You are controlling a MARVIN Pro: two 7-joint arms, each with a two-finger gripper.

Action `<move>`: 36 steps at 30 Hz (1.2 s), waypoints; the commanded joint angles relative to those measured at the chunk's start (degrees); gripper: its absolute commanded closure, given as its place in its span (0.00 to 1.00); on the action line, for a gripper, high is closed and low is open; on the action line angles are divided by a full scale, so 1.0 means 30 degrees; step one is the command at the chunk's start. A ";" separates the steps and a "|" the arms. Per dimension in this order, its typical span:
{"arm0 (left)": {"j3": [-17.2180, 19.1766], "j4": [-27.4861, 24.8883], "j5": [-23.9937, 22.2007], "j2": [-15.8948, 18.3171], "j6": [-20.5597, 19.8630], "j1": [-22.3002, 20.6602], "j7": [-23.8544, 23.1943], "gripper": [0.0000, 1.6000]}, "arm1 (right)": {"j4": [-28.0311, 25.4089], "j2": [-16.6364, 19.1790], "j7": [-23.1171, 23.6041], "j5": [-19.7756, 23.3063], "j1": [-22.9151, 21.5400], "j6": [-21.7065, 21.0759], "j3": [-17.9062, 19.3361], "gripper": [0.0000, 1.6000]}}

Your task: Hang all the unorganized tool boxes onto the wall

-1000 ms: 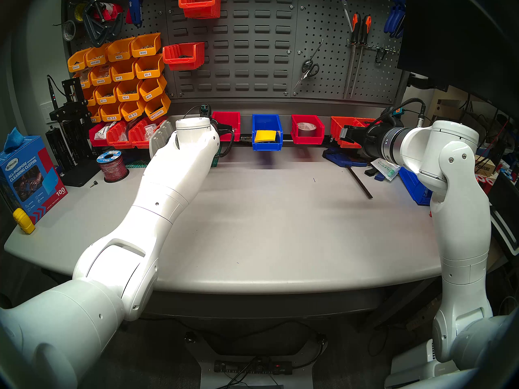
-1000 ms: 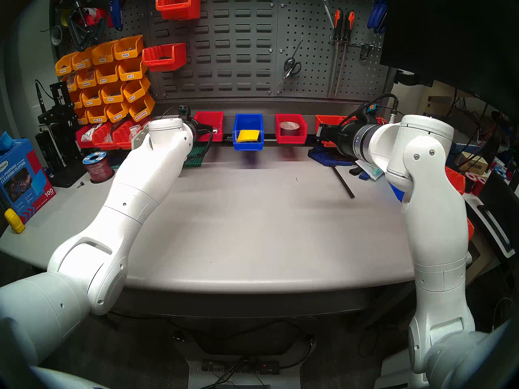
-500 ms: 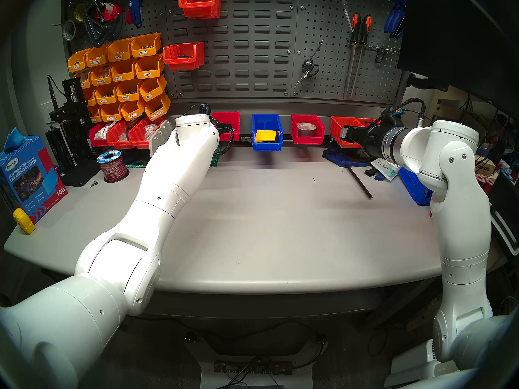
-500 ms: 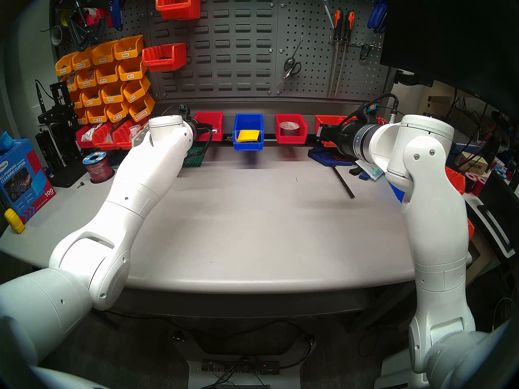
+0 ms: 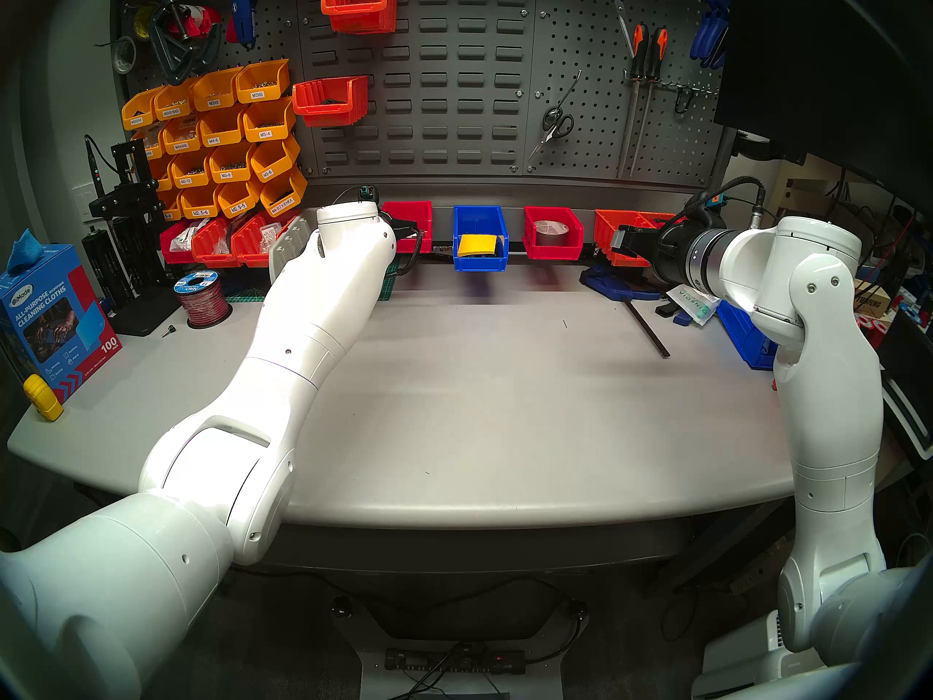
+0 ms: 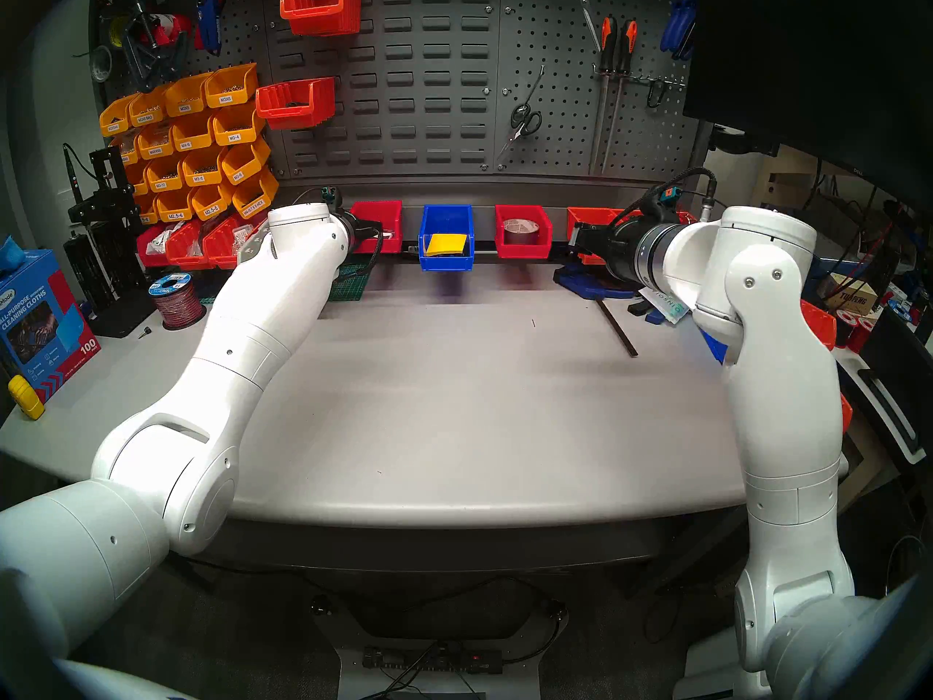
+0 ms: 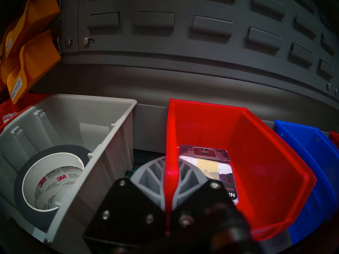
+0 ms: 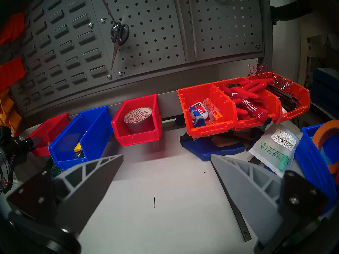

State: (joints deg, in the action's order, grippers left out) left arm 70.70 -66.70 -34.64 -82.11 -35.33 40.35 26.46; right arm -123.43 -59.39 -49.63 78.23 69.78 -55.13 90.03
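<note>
Three tool boxes stand in a row along the plain strip at the foot of the wall (image 5: 454,77): a crimson red one (image 5: 410,219), a blue one (image 5: 479,259) with a yellow card, and a red one (image 5: 553,247) with a tape roll. Their bottoms look raised off the table. My left gripper (image 5: 411,227) is shut on the left side wall of the left red box (image 7: 256,165), one finger inside and one outside. My right gripper (image 5: 618,239) is open and empty, to the right of the red box with the tape (image 8: 139,127).
A grey bin (image 7: 110,138) with a 3M tape roll sits just left of the held box. Orange-red bins (image 5: 613,224) and a blue clamp (image 5: 616,285) lie under my right gripper. A black bar (image 5: 651,330) lies on the table. Yellow labelled bins (image 5: 222,133) hang at the left.
My left arm has shifted slightly, but the left red box has stayed where it was. The right arm has not moved.
</note>
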 commanded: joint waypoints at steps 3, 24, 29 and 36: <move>-0.0046 0.0001 -0.0009 -0.0191 -0.0270 -0.0538 0.0222 0.00 | -0.0179 -0.0048 -0.2332 0.0208 -0.0282 0.0044 -0.0029 0.00; -0.0342 -0.0440 0.0320 -0.0023 0.0028 -0.0214 0.0284 0.00 | -0.0167 -0.0029 -0.2143 0.0122 -0.0255 0.0044 0.0000 0.00; -0.0426 -0.1405 0.0384 0.0136 0.0157 0.0766 0.0496 0.00 | -0.0165 -0.0031 -0.2102 0.0092 -0.0249 0.0044 0.0005 0.00; -0.0095 -0.3106 0.0229 0.0068 -0.0025 0.2476 0.1469 0.00 | -0.0168 -0.0033 -0.2157 0.0122 -0.0256 0.0044 -0.0002 0.00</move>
State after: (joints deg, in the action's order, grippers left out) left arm 69.41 -71.73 -33.58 -81.96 -35.28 44.02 28.74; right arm -123.42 -59.38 -49.64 78.46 69.75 -55.13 90.03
